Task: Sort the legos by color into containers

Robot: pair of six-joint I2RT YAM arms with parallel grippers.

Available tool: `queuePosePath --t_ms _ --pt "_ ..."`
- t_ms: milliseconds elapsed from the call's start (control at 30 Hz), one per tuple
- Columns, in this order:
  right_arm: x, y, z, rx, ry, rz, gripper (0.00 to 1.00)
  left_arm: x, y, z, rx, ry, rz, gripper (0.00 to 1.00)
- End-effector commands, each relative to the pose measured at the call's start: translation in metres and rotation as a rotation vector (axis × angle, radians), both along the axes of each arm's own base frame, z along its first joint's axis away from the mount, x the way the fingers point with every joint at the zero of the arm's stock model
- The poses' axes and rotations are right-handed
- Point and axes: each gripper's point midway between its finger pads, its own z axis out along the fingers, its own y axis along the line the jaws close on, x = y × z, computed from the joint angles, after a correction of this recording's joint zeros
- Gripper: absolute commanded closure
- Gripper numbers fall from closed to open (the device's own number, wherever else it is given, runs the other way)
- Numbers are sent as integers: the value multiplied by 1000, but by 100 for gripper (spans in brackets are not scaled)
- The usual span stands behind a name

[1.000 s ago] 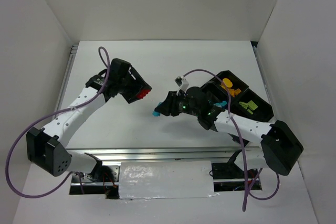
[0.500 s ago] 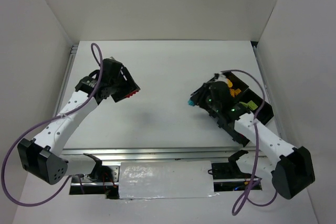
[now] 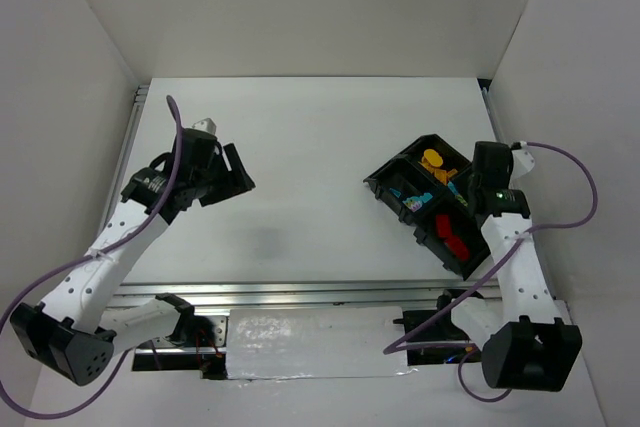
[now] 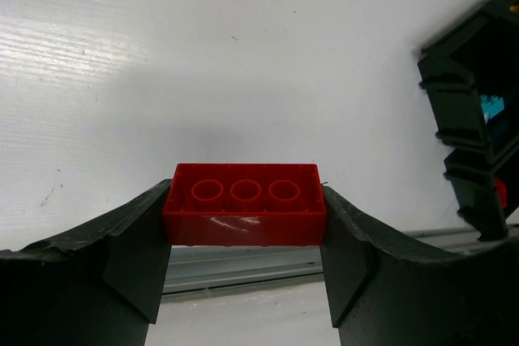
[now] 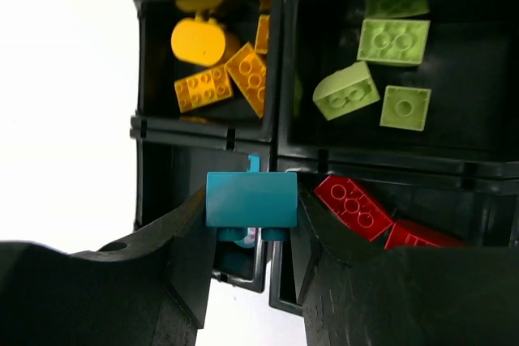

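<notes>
Illumination is bright, even and diffuse from overhead; the table (image 3: 320, 137) carries one faint, soft shadow left of centre. Right wrist view: table blown out to white, tray (image 5: 280, 62) interiors dark. Left wrist view: small glare streak on the red brick (image 4: 243, 218); near fingers (image 4: 134, 253) soft and underexposed.

White surface (image 3: 320, 137) here, evenly lit, with plain white walls (image 3: 300, 7) closing in behind and on both sides. A metal rail (image 3: 300, 293) runs along the near edge.

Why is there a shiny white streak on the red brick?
Left wrist view: light glints off the glossy red brick; the end effector fingers look blurry. Right wrist view: the tray is shadowy inside. Top view: a faint shadow marks the table.
</notes>
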Motion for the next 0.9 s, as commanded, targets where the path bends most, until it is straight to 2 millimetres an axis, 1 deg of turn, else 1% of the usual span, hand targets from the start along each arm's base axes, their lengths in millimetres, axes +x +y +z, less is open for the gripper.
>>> queuePosePath --t_ms 0,33,100,133,200,300,333,367,400,433,467,500,533,567,633,700,733,767,800,867 --pt "-1 -15 27 11 -54 -55 100 0 -9 8 11 -29 -109 100" --pt "-2 -21 28 25 -67 -75 100 -1 -11 9 6 -28 -130 100" --pt "-3 -22 35 48 -102 -70 100 0 -15 12 7 -35 -165 100" --pt "-4 -20 34 74 -107 -58 100 2 -15 13 10 -39 -168 100" --pt "-6 -16 36 90 -116 -33 100 4 -19 14 2 -41 -190 100" --pt "-7 -6 33 121 -118 11 100 12 -21 13 6 -32 -182 100" --pt "-8 -2 25 135 -107 23 100 14 -21 11 7 -26 -178 100" --pt "-8 3 23 156 -110 44 100 18 -23 10 2 -21 -177 100" --pt "-6 6 25 165 -132 56 100 22 -27 3 -6 6 -186 100" --pt "-7 10 17 182 -127 66 100 26 -30 -1 -13 21 -189 100" --pt "-6 19 17 223 -140 101 100 29 -34 -5 -19 36 -197 100" --pt "-5 22 20 235 -157 112 100 36 -39 -14 -22 71 -201 100" --pt "-5 25 19 249 -158 121 100 38 -45 -18 -38 94 -216 100" --pt "-4 32 19 278 -160 145 100 46 -50 -26 -41 124 -218 100" --pt "-2 37 18 294 -151 166 100 52 -56 -32 -51 150 -230 100" --pt "-1 43 16 301 -130 185 100 60 -60 -40 -45 177 -232 100" --pt "0 43 21 292 -133 186 100 63 -60 -43 -35 184 -227 100" --pt "1 41 21 273 -127 176 100 67 -60 -48 -24 194 -226 100" --pt "3 44 25 260 -129 191 100 68 -60 -51 -18 202 -223 100" --pt "4 44 24 241 -112 187 100 71 -57 -61 9 226 -214 100"
